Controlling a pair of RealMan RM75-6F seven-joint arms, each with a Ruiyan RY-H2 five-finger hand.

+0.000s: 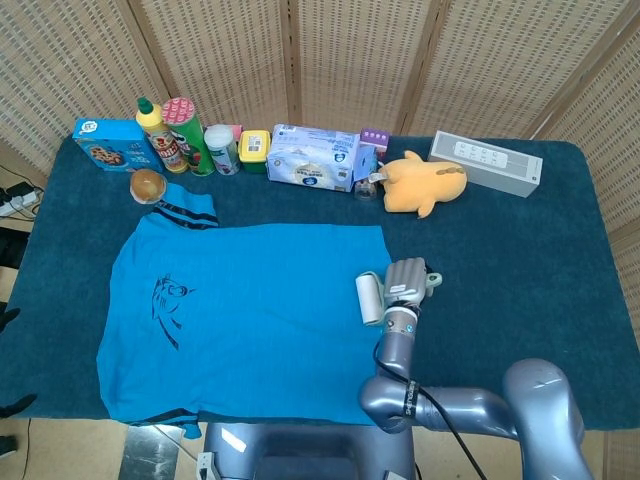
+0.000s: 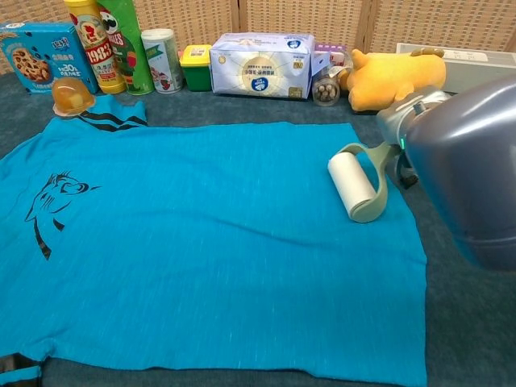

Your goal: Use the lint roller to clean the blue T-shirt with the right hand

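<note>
You are working at a staged test bench, not a home. Woven screens (image 1: 350, 60) close off the table (image 1: 500, 250), whose dark blue cloth carries a back row of groceries (image 1: 180, 135).

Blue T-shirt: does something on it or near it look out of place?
Yes. A small round orange item rests against one sleeve of the blue T-shirt. Otherwise it lies flat.
</note>
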